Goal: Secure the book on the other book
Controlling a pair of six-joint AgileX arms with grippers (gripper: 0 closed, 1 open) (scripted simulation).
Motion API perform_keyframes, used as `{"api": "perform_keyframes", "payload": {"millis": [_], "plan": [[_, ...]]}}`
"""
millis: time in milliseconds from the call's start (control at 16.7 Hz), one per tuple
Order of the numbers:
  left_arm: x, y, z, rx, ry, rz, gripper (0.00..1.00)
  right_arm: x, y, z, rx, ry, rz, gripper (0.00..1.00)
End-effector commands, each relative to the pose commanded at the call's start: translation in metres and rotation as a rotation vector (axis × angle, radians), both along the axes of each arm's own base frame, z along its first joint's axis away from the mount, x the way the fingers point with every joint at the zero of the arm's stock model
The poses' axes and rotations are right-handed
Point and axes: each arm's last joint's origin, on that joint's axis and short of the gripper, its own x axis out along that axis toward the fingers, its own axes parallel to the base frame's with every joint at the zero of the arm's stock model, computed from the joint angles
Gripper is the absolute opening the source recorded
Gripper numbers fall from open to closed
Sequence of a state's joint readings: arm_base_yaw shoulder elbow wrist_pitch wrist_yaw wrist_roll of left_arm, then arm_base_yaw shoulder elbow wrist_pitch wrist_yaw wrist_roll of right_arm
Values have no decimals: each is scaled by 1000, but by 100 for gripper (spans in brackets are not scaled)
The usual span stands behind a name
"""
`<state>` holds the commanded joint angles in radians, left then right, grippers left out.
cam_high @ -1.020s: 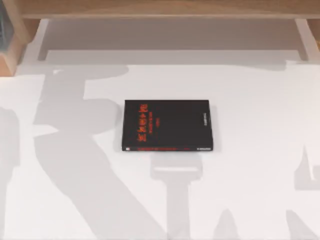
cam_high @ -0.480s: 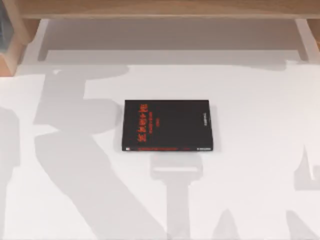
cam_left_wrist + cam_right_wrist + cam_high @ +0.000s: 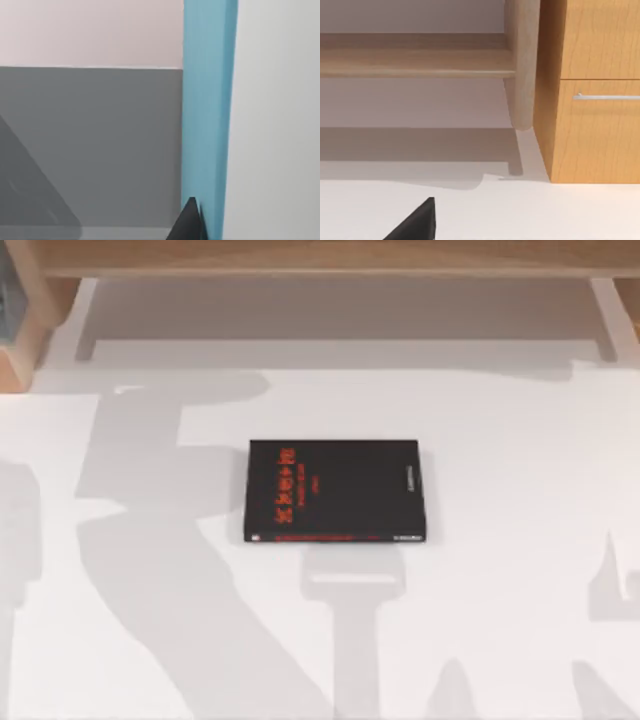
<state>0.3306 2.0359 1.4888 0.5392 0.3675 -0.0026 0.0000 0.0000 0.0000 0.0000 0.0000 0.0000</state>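
The other book (image 3: 336, 490), thin and black with red lettering, lies flat in the middle of the white table. In the left wrist view the book (image 3: 207, 115) shows as a tall teal-blue strip seen close up, with a pale surface beside it. A dark tip of my left gripper (image 3: 191, 223) sits right against the teal cover. A dark part of my right gripper (image 3: 417, 222) shows low over the white table, facing the wooden furniture and away from both books.
A wooden shelf (image 3: 320, 258) runs along the back of the table, with a wooden post (image 3: 521, 65) and a drawer cabinet (image 3: 592, 90) at its right end. Arm shadows fall across the white table (image 3: 520, 540) left of and in front of the black book.
The arm shadows on the table have shifted slightly, the left one's edge drifting right. The black book has not moved.
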Motion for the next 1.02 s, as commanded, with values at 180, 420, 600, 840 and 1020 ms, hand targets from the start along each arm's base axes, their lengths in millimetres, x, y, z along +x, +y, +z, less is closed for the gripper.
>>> {"api": "perform_keyframes", "payload": {"millis": [180,420,600,840,1020], "plan": [[0,-2,2,8,-4,3,0,0,0,0,0,0,0,100],[-22,-19,53,111,-106,78,0,0,0,0,0,0,0,100],[-53,-61,119,225,-260,144,0,0,0,0,0,0,0,100],[-104,-145,177,331,-403,164,0,0,0,0,0,0,0,100],[-138,-211,185,395,-412,119,0,0,0,0,0,0,0,100]]}}
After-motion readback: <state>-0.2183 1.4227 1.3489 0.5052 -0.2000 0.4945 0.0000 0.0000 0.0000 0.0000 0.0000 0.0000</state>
